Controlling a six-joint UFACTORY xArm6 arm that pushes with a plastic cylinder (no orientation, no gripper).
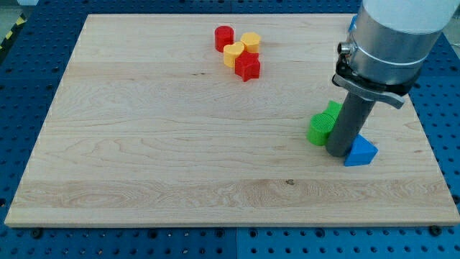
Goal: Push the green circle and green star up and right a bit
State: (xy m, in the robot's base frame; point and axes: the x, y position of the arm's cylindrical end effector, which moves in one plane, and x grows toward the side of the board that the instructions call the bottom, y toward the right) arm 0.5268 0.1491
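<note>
**Two green blocks beside our rod on the bench's right side**

Two green blocks sit on the right half of the wooden bench (pixel 144 144), and our rod stands right against them. The green circle (pixel 319 129) is a short round block lying just to the view's left of the rod. The green star (pixel 333 108) is just above it toward the view's top, touching or nearly touching the circle; most of the star is hidden behind the rod, so we can only make out one of its edges.

We carry no hand at all, only the straight dark rod, so nothing is being gripped. My tip (pixel 337 152) rests on the bench, just to the right of the green circle's lower edge. On its other side, the tip is pressed close to a blue triangle (pixel 361 152), which lies just right of the rod near the bench's right edge. We cannot tell whether the rod actually touches either block.

Well apart from all this, near the view's top and a little right of centre, four more blocks huddle together: a red cylinder (pixel 224 37), a yellow hexagon (pixel 251 41), a yellow heart (pixel 233 53) and a red star (pixel 247 67), each touching or nearly touching its neighbour.
</note>
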